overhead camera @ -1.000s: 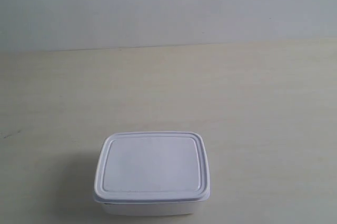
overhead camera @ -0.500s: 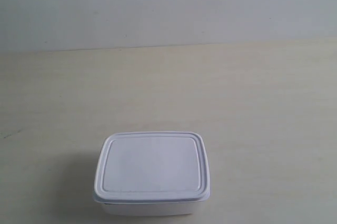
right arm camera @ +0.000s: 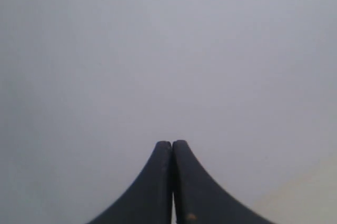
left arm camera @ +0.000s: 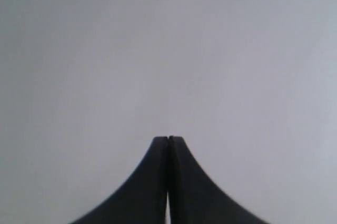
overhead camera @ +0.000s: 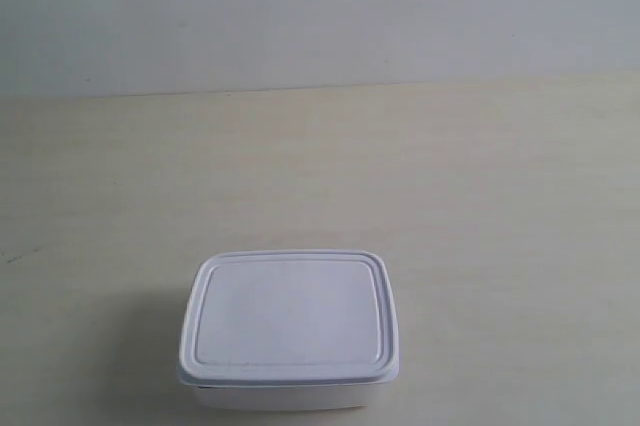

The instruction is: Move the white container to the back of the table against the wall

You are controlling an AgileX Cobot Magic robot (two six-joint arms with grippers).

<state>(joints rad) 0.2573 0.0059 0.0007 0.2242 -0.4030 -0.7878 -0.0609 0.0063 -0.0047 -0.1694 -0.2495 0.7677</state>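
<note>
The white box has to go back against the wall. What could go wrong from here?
1. The left hand and right hand are both shut and face plain grey, not the white box; an approach could bump it.
2. A grip on the lid rim might pull the lid off.
3. Much bare table lies before the wall, so a push could turn the box askew.

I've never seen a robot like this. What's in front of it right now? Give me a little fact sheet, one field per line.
Object: white container, closed
Position: front part of the table, well short of the wall
Arms in exterior view: none showing
Left gripper: shut, holding nothing
Right gripper: shut, holding nothing
Contact with container: none
Task status: not yet started
</note>
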